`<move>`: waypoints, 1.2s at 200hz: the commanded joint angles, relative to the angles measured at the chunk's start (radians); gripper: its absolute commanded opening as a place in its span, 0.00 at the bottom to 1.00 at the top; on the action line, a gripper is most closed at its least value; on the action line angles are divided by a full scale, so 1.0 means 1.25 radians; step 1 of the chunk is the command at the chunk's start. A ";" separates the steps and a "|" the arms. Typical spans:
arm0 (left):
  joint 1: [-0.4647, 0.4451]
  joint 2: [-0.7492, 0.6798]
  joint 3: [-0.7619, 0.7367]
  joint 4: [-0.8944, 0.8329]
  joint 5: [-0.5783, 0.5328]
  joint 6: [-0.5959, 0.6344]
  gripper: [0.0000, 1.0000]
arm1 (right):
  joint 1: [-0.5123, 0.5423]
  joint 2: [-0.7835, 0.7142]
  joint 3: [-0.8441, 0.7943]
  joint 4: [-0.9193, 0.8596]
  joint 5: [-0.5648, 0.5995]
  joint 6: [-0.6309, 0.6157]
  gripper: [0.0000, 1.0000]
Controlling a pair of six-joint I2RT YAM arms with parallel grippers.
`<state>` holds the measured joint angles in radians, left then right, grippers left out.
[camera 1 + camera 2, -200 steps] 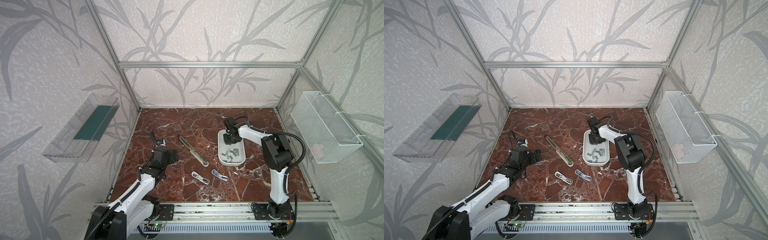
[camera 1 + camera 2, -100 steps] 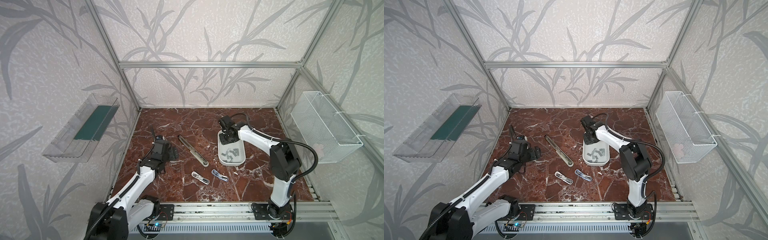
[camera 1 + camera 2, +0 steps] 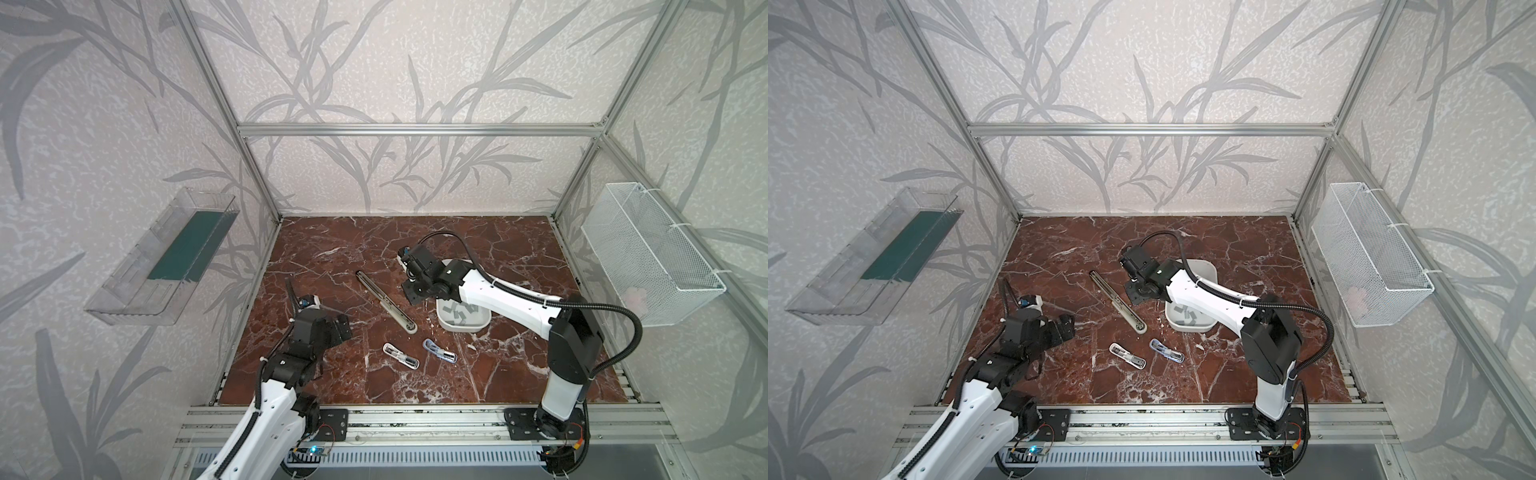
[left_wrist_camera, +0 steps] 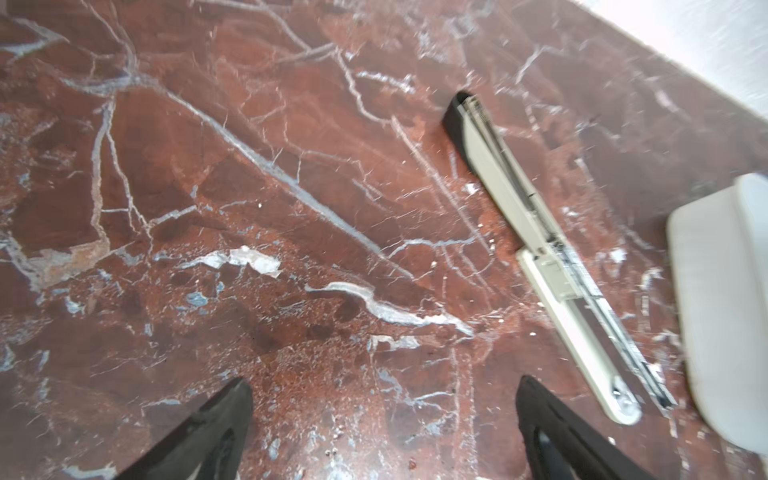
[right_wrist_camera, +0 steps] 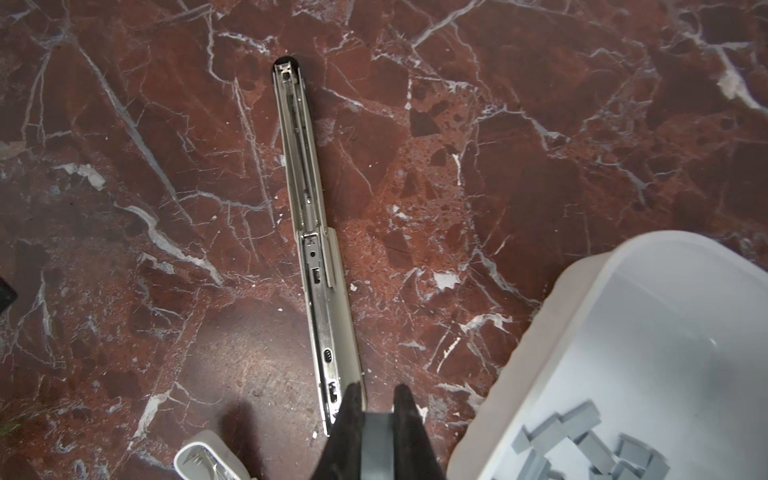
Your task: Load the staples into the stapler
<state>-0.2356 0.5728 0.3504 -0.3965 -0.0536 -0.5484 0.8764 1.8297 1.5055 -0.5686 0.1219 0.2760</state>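
Note:
The long grey stapler (image 3: 386,301) (image 3: 1119,301) lies opened flat on the marble, its metal channel facing up (image 5: 318,249) (image 4: 552,257). Several grey staples (image 3: 459,311) (image 3: 1185,316) (image 5: 582,440) lie in the white tray (image 3: 463,329) (image 3: 1187,329) (image 5: 540,332). My right gripper (image 3: 411,294) (image 3: 1133,296) (image 5: 376,392) is shut on one grey staple strip (image 5: 376,440). It hangs beside the stapler, left of the tray. My left gripper (image 3: 337,329) (image 3: 1061,328) (image 4: 384,386) is open and empty, over bare marble left of the stapler.
Two small staplers, one white (image 3: 401,356) and one blue (image 3: 439,350), lie in front of the long one. A wire basket (image 3: 652,253) hangs on the right wall and a clear bin (image 3: 166,257) on the left wall.
My right gripper has moved left from above the tray to the stapler's side, still gripping the strip. My left arm has moved a little toward the front edge of the table.

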 commanded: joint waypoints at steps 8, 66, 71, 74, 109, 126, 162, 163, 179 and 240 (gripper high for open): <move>0.003 -0.082 -0.027 -0.012 -0.012 -0.026 0.99 | 0.043 0.027 -0.035 0.094 -0.004 -0.013 0.05; 0.003 -0.066 -0.035 0.017 -0.017 -0.034 0.99 | 0.051 0.085 -0.067 0.160 -0.025 -0.017 0.05; 0.003 -0.057 -0.034 0.019 -0.015 -0.034 0.99 | 0.051 0.090 -0.071 0.167 -0.033 -0.022 0.05; 0.003 -0.051 -0.032 0.021 -0.013 -0.034 0.99 | 0.051 0.093 -0.074 0.170 -0.037 -0.025 0.05; 0.003 0.019 -0.018 0.035 -0.001 -0.036 0.99 | 0.051 0.111 -0.080 0.184 -0.054 -0.077 0.04; 0.003 0.044 -0.013 0.047 0.001 -0.035 0.99 | 0.051 0.107 -0.077 0.177 -0.063 -0.127 0.03; 0.003 0.069 -0.009 0.049 0.004 -0.036 0.99 | 0.051 0.076 -0.111 0.169 -0.062 -0.149 0.02; 0.003 0.069 -0.009 0.049 0.004 -0.035 0.99 | 0.051 0.075 -0.111 0.169 -0.063 -0.148 0.02; 0.003 0.066 -0.010 0.051 0.002 -0.035 0.99 | 0.050 0.080 -0.112 0.173 -0.059 -0.139 0.02; 0.003 0.038 -0.018 0.048 -0.001 -0.039 0.99 | 0.040 0.062 -0.134 0.200 -0.069 -0.128 0.01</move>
<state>-0.2356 0.6380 0.3130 -0.3435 -0.0460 -0.5777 0.9318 1.9587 1.3590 -0.3408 0.0502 0.1184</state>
